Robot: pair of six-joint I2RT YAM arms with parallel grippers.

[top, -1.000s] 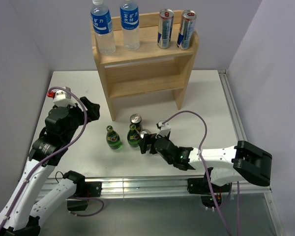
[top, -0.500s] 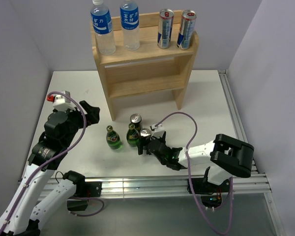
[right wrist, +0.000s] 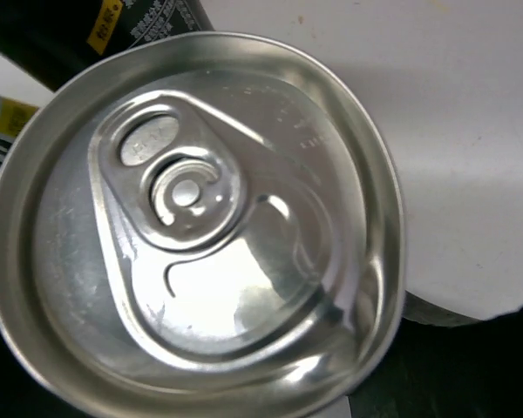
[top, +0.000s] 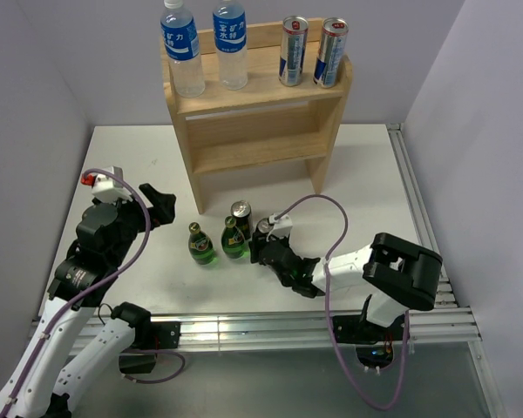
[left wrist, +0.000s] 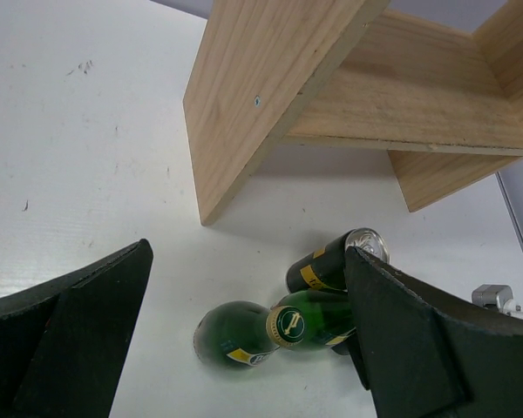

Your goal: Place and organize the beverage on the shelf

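Observation:
The light-wood shelf stands at the back, with two water bottles and two tall cans on its top board. In front of it on the table stand two green glass bottles, a black can and a silver-topped can. My right gripper is shut on the silver-topped can, whose lid fills the right wrist view. My left gripper hangs open to the left of the bottles and holds nothing. In the left wrist view the green bottles lie between its fingers.
The shelf's lower board has nothing on it. The shelf's side panel stands close ahead of my left gripper. A metal rail runs along the table's near edge, and grey walls close in on both sides.
My right gripper has slid forward round the silver-topped can and shut on it. My left arm has shifted only slightly and stays open.

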